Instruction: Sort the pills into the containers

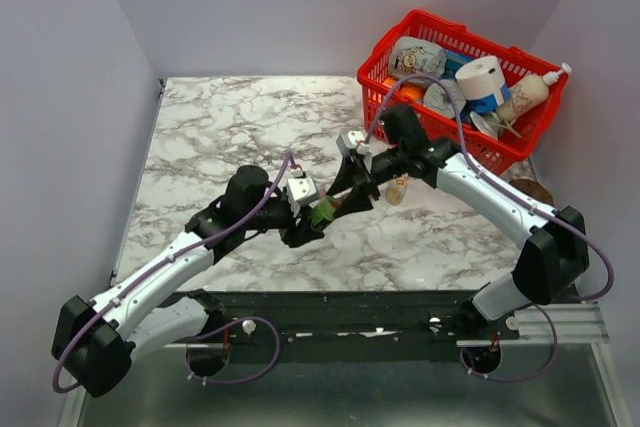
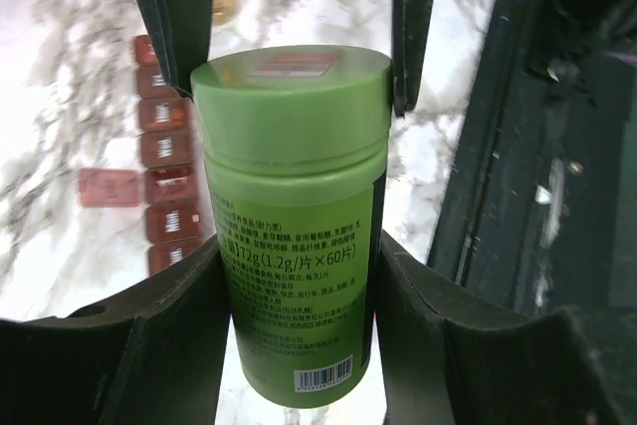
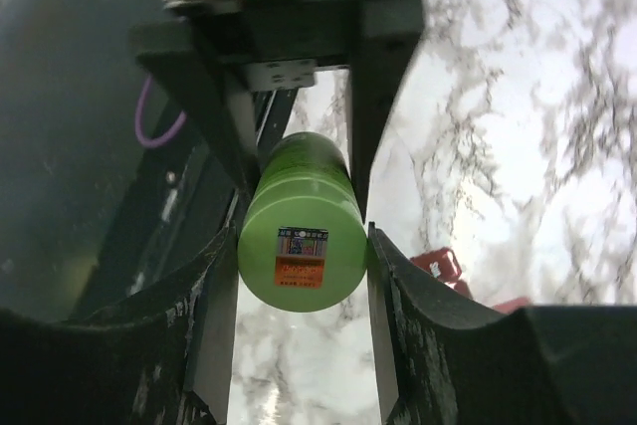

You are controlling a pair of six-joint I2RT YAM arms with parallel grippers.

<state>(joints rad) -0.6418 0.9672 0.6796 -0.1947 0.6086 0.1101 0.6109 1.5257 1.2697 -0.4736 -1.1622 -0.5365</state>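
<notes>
The left tool (image 2: 299,246) is clamping the body of a green pill bottle (image 2: 294,196), its two dark fingers pressing the lower half from either side. The right tool (image 3: 302,236) is meeting it from the far end. Its fingers are sitting tight on both sides of the cap (image 3: 302,246), with no gap showing.

So both tools are holding one bottle, carried roughly lengthwise between them over the middle of the bench (image 1: 220,127). From above, only a sliver of green is peeking out between the wrists. I cannot tell from there how far the bottle is riding off the surface.

The bottle wall is opaque, so whatever is inside is staying out of sight. The small print on the label is too fine to read.

The reddish-brown pill-organiser strip (image 2: 167,146) is lying on the bench beyond the bottle. A row of small square cells is showing at the left of the left wrist view. One flap (image 2: 109,188) is lying out to the side, and the top cell is partly tucked behind a finger. In the top view the arms are covering the strip, and the right wrist view is catching only red scraps of it.

A small amber bottle (image 1: 398,190) is standing just beside the right tool. The red wire basket (image 1: 505,155) of jumbled items is sitting at the back right corner.
</notes>
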